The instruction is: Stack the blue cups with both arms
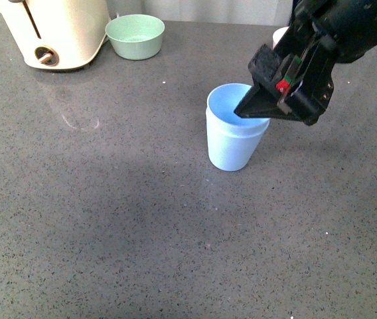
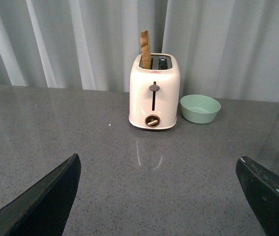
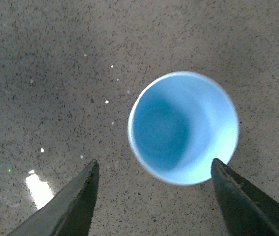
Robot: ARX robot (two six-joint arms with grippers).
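One light blue cup [image 1: 233, 136] stands upright mid-table; a step below its rim may be a second cup nested in it, I cannot tell. No other blue cup shows. My right gripper [image 1: 256, 106] hovers just above the cup's right rim, open and empty. In the right wrist view the cup [image 3: 183, 128] is seen from above, empty inside, lying just ahead of the open gripper [image 3: 154, 161], between the lines of its two fingers [image 3: 73, 204]. My left gripper [image 2: 158, 158] is open and empty well above bare table and does not show in the front view.
A cream toaster [image 1: 56, 33] stands at the back left, with a slice in its slot in the left wrist view [image 2: 154, 93]. A green bowl [image 1: 135, 36] sits beside it, also in the left wrist view [image 2: 200, 108]. A pale rim [image 1: 280, 34] shows behind my right arm.
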